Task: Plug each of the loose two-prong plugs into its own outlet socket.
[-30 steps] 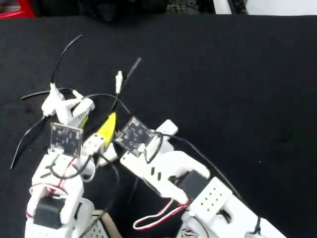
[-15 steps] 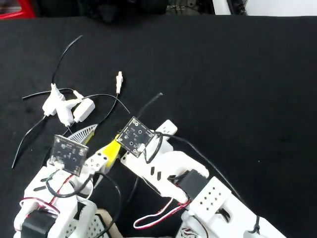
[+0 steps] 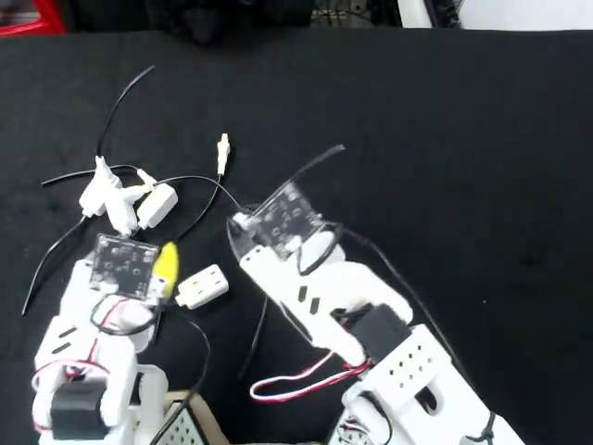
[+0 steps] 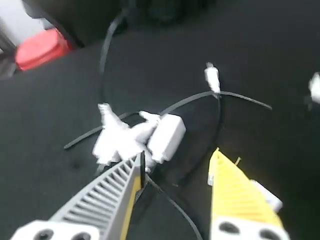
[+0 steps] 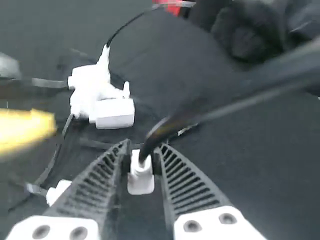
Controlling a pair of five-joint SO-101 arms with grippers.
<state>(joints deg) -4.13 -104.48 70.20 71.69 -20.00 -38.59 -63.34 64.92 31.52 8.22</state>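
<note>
Swinging away from its neighbour, the right end effector [image 5: 142, 148] has carried its black cord [image 3: 315, 165] farther up the table [image 3: 463, 139] (a matte black surface). The left end effector [image 4: 177, 155] has drawn back, leaving the boxy white outlet block [image 3: 202, 286] lying bare between the arms. Ribbed black fingers clench a small white plug [image 5: 140, 176], its glossy cord curving away. The left one gapes and grips nothing, one finger grey and ridged, the other yellow. A knot of blocky white plugs [image 3: 122, 199] lies just ahead, and one slim plug [image 3: 222, 148] sits apart.
</note>
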